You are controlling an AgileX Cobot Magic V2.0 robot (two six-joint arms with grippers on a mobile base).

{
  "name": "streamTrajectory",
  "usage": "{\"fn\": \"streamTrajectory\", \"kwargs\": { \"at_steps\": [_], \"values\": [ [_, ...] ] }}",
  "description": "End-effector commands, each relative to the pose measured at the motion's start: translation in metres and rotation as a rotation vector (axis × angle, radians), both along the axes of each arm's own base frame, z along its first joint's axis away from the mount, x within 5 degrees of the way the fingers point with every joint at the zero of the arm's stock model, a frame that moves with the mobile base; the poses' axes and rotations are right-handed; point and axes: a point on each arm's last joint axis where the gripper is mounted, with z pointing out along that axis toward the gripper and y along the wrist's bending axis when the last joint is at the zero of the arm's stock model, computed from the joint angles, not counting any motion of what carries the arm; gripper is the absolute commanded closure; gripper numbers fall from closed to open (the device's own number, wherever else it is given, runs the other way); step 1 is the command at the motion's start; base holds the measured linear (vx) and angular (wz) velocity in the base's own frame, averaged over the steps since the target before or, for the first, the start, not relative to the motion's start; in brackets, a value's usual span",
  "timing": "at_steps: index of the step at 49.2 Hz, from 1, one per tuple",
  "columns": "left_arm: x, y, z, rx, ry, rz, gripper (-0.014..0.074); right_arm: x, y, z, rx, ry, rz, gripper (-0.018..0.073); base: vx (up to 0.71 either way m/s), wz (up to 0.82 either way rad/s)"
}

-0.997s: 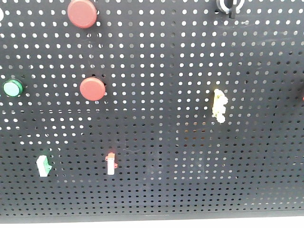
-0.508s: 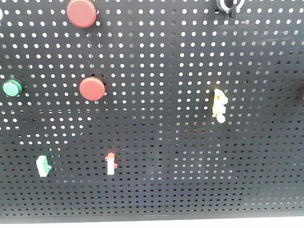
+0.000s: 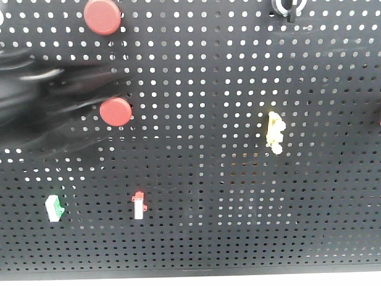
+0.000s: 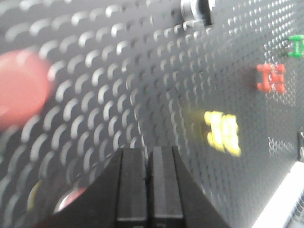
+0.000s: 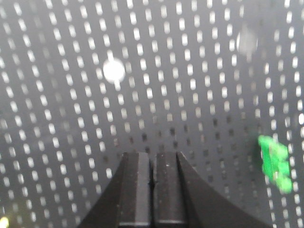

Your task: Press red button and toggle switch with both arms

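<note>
Red button [image 3: 115, 111]: rigid domed cap on pegboard [image 3: 238, 71], likely spring-loaded; no grasp needed, push cap centre squarely. Left hand [image 4: 148, 156] closed, empty; right hand [image 5: 153, 161] closed, empty.

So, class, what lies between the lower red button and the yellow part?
Nothing: in the front view only bare pegboard separates the lower red button from the yellow part.

L arm [image 3: 41, 101] just L of button [image 3: 115, 111]; switch [image 3: 139, 205] below.
</note>
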Motion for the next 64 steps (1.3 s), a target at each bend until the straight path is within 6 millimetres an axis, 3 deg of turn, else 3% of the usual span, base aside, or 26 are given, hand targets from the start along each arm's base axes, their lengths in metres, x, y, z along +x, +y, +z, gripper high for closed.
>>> {"fn": "streamTrajectory", "kwargs": {
  "at_steps": [1, 9, 22, 39, 56, 64],
  "values": [
    [-0.003, 0.002, 0.037, -0.110, -0.133, 0.005, 0.0594, -0.005, 0.000, 0.015, -0.027, -0.083, -0.009, 0.0562, 0.00, 0.00],
    [-0.001, 0.003, 0.053, -0.121, -0.181, 0.019, 0.0594, -0.005, 0.000, 0.015, -0.067, -0.076, -0.018, 0.0562, 0.00, 0.00],
    [0.022, 0.036, 0.050, -0.167, -0.092, 0.166, 0.0594, -0.005, 0.000, 0.015, -0.070, -0.076, -0.019, 0.0562, 0.00, 0.00],
    [0.030, 0.030, 0.044, -0.153, -0.081, 0.166, 0.0594, -0.005, 0.000, 0.015, -0.070, -0.076, -0.019, 0.0562, 0.00, 0.00],
    [0.056, 0.024, 0.032, -0.150, -0.071, 0.196, 0.0594, -0.005, 0.000, 0.014, -0.070, -0.074, -0.018, 0.0562, 0.00, 0.00],
    [0.054, 0.026, 0.030, -0.111, -0.020, 0.195, 0.0594, -0.005, 0.000, 0.014, -0.052, -0.074, -0.013, 0.0562, 0.00, 0.00]
  ]
}}
